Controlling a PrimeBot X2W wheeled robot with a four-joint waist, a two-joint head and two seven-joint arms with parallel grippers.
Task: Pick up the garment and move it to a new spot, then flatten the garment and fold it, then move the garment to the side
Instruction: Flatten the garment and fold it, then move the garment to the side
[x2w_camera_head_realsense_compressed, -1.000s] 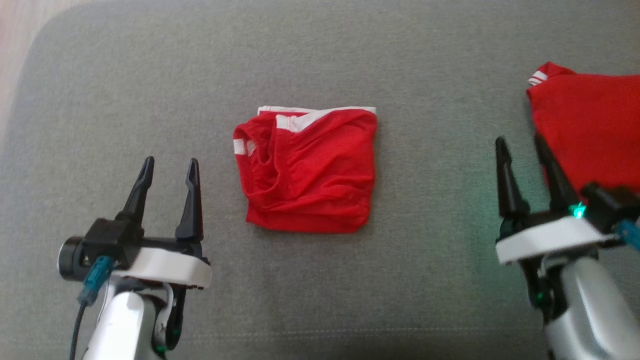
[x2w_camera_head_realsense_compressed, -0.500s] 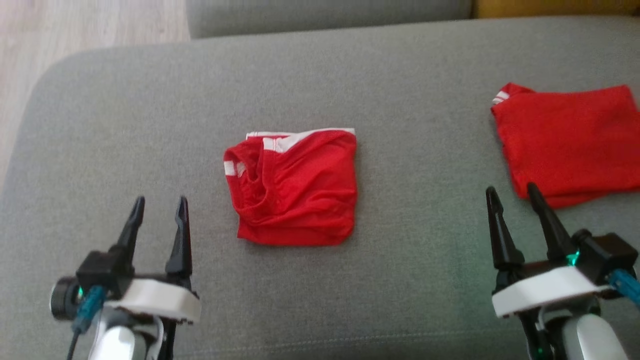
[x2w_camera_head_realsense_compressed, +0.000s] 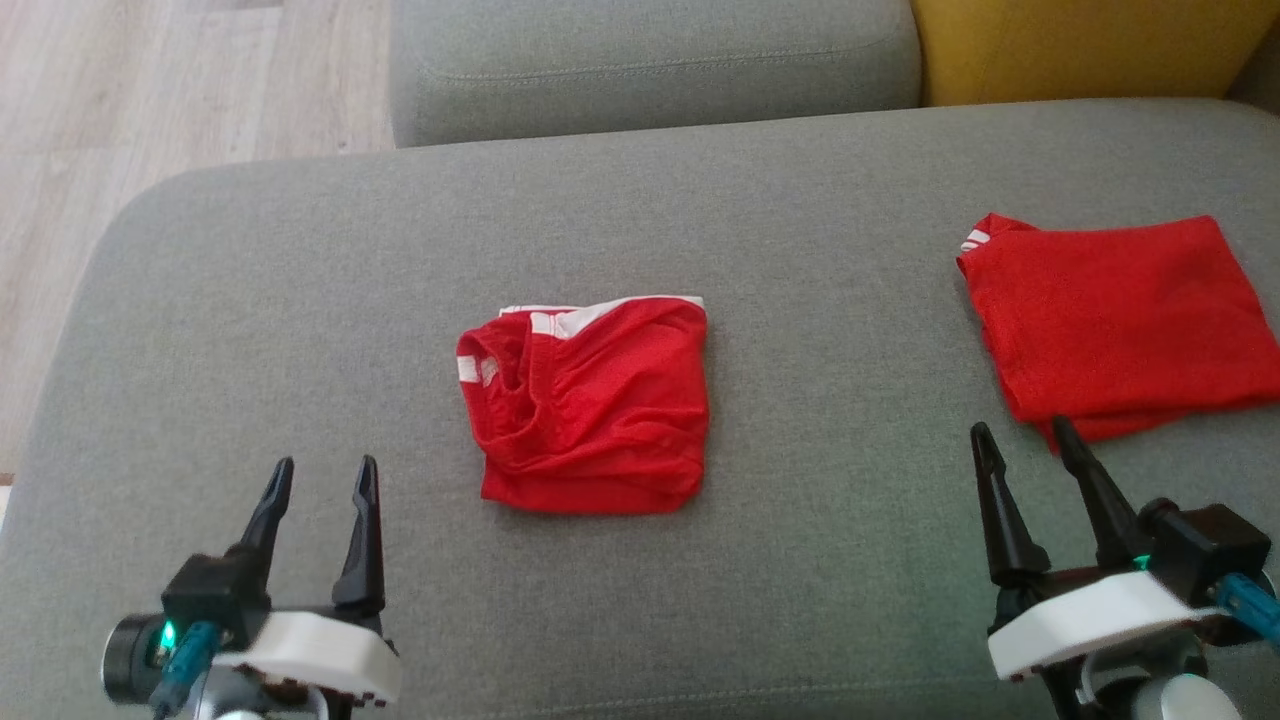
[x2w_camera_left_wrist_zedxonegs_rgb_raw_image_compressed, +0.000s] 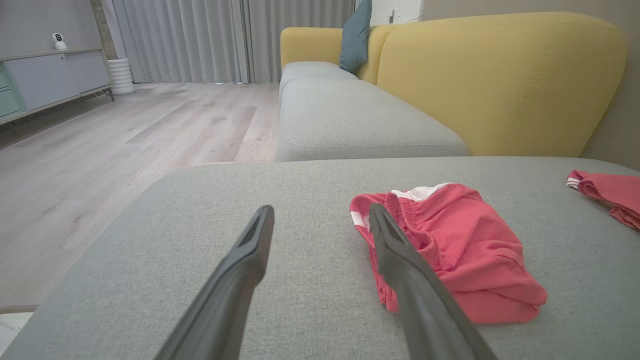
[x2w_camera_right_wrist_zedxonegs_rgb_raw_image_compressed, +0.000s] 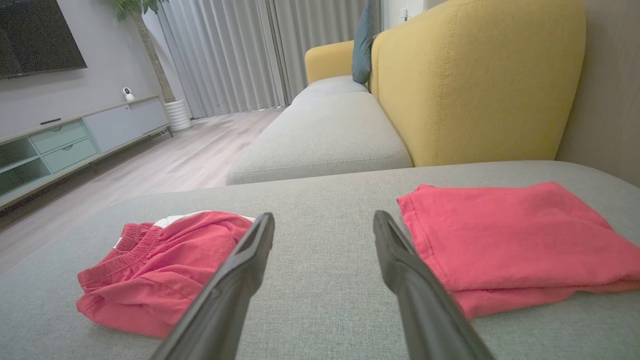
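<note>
A red garment with white trim (x2w_camera_head_realsense_compressed: 590, 405) lies folded in a rumpled square at the middle of the grey cushion (x2w_camera_head_realsense_compressed: 300, 290); it also lies right of my left fingers (x2w_camera_left_wrist_zedxonegs_rgb_raw_image_compressed: 450, 250) and left of my right fingers (x2w_camera_right_wrist_zedxonegs_rgb_raw_image_compressed: 160, 265). My left gripper (x2w_camera_head_realsense_compressed: 322, 475) hovers open near the front left, apart from it. My right gripper (x2w_camera_head_realsense_compressed: 1025, 440) stands open at the front right, just short of a second red garment (x2w_camera_head_realsense_compressed: 1115, 310), folded flat (x2w_camera_right_wrist_zedxonegs_rgb_raw_image_compressed: 510, 240). Nothing is between either pair of fingers.
A second grey seat cushion (x2w_camera_head_realsense_compressed: 650, 60) and a yellow backrest (x2w_camera_head_realsense_compressed: 1080, 45) lie beyond the cushion. Wooden floor (x2w_camera_head_realsense_compressed: 120, 120) drops off at the left edge. A TV cabinet (x2w_camera_right_wrist_zedxonegs_rgb_raw_image_compressed: 75, 140) stands across the room.
The head camera has tilted up, so the whole picture slid down and the far cushion and backrest came into view. Both grippers stay open; the garments lie as before.
</note>
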